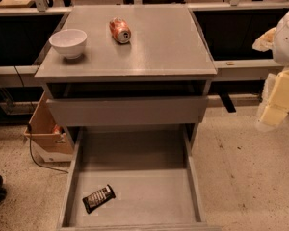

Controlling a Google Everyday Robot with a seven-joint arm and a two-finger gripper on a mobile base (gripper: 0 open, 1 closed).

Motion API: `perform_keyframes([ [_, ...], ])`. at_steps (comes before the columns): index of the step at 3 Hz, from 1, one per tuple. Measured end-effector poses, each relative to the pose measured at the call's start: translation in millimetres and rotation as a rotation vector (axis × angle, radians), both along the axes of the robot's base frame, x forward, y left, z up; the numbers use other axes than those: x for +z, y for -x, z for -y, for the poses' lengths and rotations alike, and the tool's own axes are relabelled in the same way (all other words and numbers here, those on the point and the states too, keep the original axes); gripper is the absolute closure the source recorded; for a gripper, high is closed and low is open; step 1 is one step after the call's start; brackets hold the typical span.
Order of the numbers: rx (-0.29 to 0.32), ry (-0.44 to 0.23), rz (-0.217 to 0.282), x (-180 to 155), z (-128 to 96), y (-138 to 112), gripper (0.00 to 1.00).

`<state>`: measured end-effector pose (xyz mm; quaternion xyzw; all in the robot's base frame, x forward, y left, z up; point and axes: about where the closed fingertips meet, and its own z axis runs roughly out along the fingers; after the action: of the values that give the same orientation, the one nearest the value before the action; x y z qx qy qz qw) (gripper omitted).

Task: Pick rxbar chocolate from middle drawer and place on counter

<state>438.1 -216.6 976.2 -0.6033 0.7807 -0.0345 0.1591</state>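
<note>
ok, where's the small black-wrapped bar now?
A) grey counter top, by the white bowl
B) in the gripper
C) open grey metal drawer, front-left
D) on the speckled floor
C: the black-wrapped bar lies flat on the floor of the open grey metal drawer, near its front-left corner, while the gripper is at the view's right edge, well apart from it.

White rounded arm [288, 35] with cream, blocky gripper [277, 100] at right edge.
</note>
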Motion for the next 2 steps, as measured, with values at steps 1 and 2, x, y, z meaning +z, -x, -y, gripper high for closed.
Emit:
perform_keyframes([
  [1,0.0,0.0,0.0,0,0,0,0.0],
  [2,0.02,-0.033,0.005,-15,-14,-3,0.0],
])
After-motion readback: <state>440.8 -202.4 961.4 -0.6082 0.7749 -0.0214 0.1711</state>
